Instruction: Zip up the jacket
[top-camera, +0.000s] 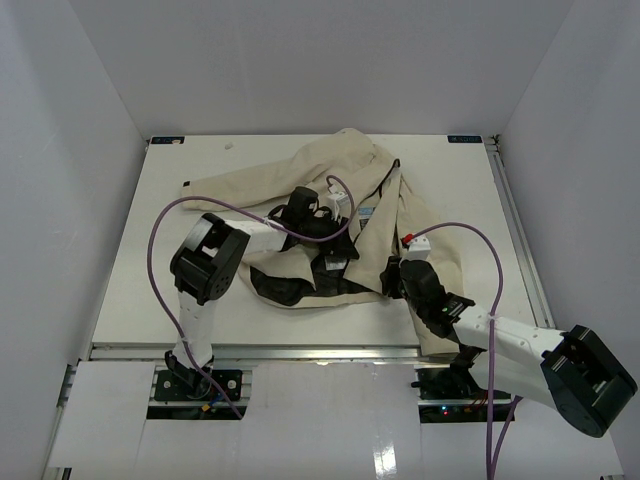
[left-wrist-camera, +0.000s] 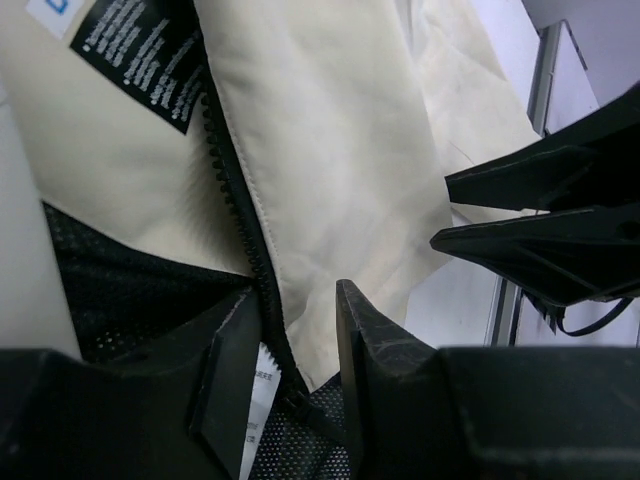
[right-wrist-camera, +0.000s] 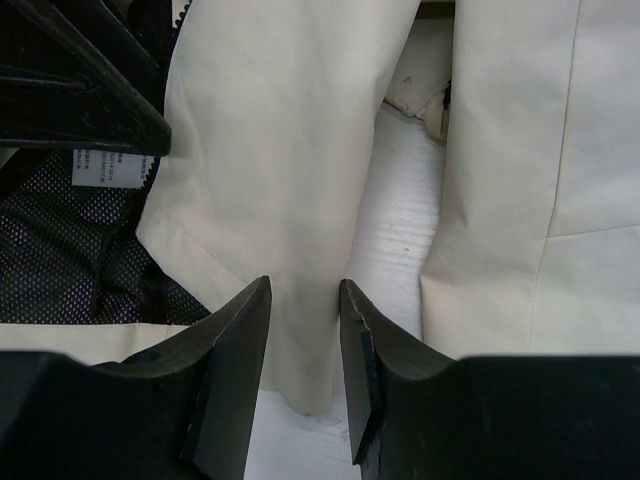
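Observation:
The cream jacket (top-camera: 300, 172) lies open and crumpled on the white table (top-camera: 170, 290), its black mesh lining (top-camera: 285, 290) showing at the near side. My left gripper (top-camera: 333, 258) hovers over the jacket's middle. In the left wrist view that gripper (left-wrist-camera: 295, 300) is open, straddling the dark zipper edge (left-wrist-camera: 235, 190), which runs down to its lower end between the fingers. My right gripper (top-camera: 392, 275) sits just right of it. Its fingers (right-wrist-camera: 305, 290) stand open around the lower corner of a cream front panel (right-wrist-camera: 290, 150) that lies on the table.
A black label (left-wrist-camera: 140, 60) and a white care label (left-wrist-camera: 258, 400) are sewn inside the jacket. The right gripper's fingers (left-wrist-camera: 540, 230) reach in close to the left one. A metal rail (top-camera: 300, 350) borders the table's near edge and another rail (top-camera: 515, 230) its right side. White walls enclose the table.

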